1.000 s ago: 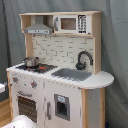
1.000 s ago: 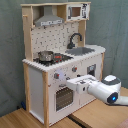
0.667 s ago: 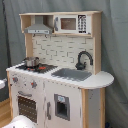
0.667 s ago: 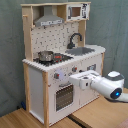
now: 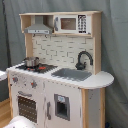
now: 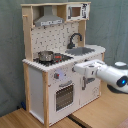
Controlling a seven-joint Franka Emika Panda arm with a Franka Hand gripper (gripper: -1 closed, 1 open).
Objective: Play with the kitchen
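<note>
Since 1 second ago the arm [image 6: 107, 74] has slid leftward in the second exterior view, nearer the kitchen [image 6: 55, 65] front, center-left. Looks like it's rising past the knobs. The claw's open.

A wrinkled grey-green fabric curtain [image 5: 116, 45] hangs as the backdrop in both exterior views. Below lies a light wooden plank floor [image 6: 20, 119].
</note>
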